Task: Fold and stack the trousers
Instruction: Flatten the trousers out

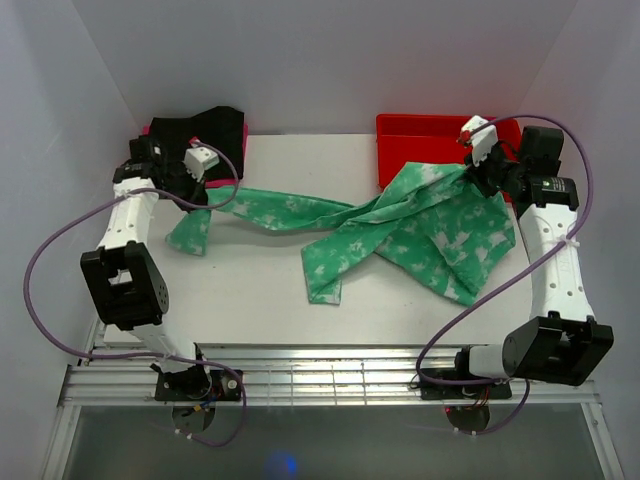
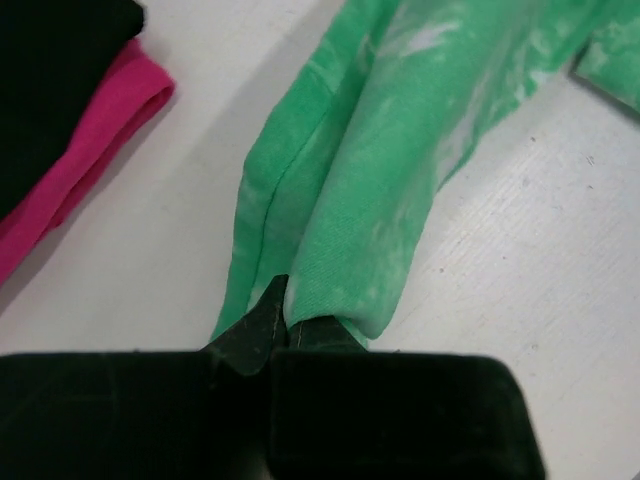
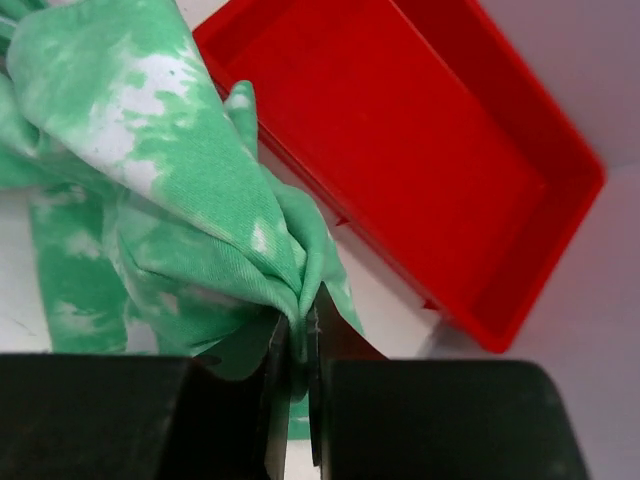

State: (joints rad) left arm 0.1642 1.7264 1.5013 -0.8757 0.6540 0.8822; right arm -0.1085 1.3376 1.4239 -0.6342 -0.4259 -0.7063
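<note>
The green tie-dye trousers (image 1: 400,228) stretch across the white table, one leg reaching left, the other leg end lying at the middle front. My left gripper (image 1: 196,200) is shut on the far left leg end (image 2: 330,230); its fingers (image 2: 260,325) pinch the cloth a little above the hem. My right gripper (image 1: 478,172) is shut on the waist end at the right, lifting the cloth (image 3: 200,200) a little. Bunched fabric sits between the right fingers (image 3: 275,350).
A red tray (image 1: 430,140) stands at the back right, partly under the trousers' waist, seen as the tray (image 3: 420,150) close to the right gripper. A black garment (image 1: 205,128) lies on a pink one (image 2: 90,140) at the back left.
</note>
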